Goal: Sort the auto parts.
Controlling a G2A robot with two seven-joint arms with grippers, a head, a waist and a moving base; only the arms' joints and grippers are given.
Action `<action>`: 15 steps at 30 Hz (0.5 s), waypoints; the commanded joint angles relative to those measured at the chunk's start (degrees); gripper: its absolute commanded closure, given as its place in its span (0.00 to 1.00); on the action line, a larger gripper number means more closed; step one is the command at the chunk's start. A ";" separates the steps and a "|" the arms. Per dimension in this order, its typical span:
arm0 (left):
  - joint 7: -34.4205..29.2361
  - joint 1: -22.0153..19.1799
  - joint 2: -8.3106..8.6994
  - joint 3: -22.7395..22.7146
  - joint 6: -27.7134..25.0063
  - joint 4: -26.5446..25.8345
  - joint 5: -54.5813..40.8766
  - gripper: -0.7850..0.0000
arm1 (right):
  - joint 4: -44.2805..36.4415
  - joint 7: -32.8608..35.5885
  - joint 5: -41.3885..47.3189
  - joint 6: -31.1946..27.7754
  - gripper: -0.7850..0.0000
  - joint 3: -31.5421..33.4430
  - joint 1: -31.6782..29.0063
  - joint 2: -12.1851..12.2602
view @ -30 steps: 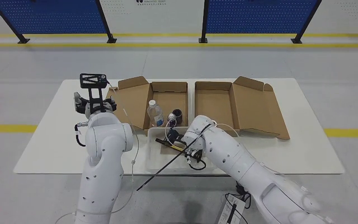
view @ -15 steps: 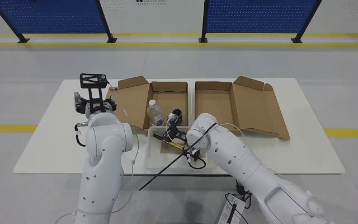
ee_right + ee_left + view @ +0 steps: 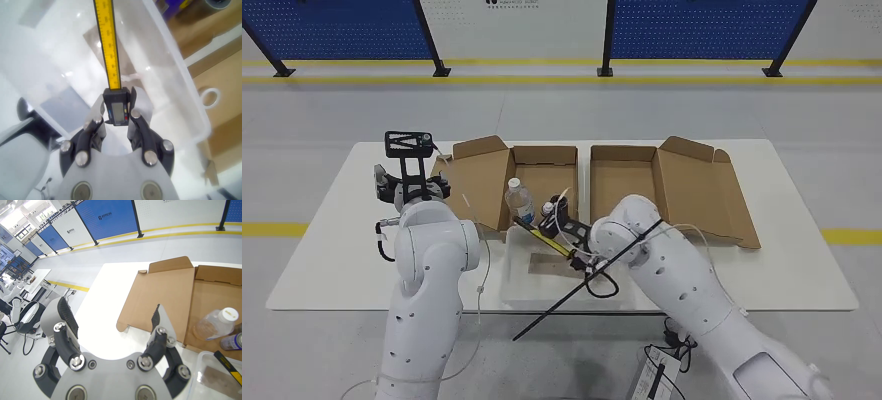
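Note:
My right gripper [image 3: 117,100] is shut on the black display head of a digital caliper [image 3: 111,47], whose yellow scale sticks out ahead of the fingers. In the top view the caliper [image 3: 547,240] hangs over the far edge of the clear plastic bin [image 3: 517,285], near the left cardboard box [image 3: 542,175]. A flat grey-brown piece [image 3: 547,265] lies in the bin. My left gripper [image 3: 111,315] is open with nothing between its fingers, above the white table to the left of that box.
A clear plastic bottle [image 3: 519,203], a small purple-labelled bottle [image 3: 549,212] and a black round part [image 3: 560,203] stand in the left box. A second open cardboard box [image 3: 627,185] lies to its right. A white ring [image 3: 209,98] rests on cardboard beside the bin.
The right gripper has carried the caliper up out of the bin and away from the robot, toward the boxes. The left arm has kept still.

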 commanded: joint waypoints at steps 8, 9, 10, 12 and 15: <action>0.00 0.00 0.00 0.00 0.00 0.00 0.00 0.00 | -6.95 -1.74 5.24 -0.29 1.00 7.06 -4.32 1.93; 0.00 0.00 0.00 0.00 0.00 0.00 0.00 0.00 | -7.56 -2.29 6.34 -0.43 1.00 8.07 -4.86 2.15; 0.00 0.00 0.00 0.00 0.00 0.00 0.00 0.00 | -8.10 -2.74 7.37 -0.65 1.00 9.01 -5.41 2.36; 0.00 0.00 0.00 0.00 0.00 0.00 0.00 0.00 | -9.14 -3.47 9.36 -1.11 1.00 10.87 -6.50 2.80; 0.00 0.00 0.00 0.00 0.00 0.00 0.00 0.00 | -10.50 -5.11 12.96 -1.90 1.00 13.65 -8.23 3.40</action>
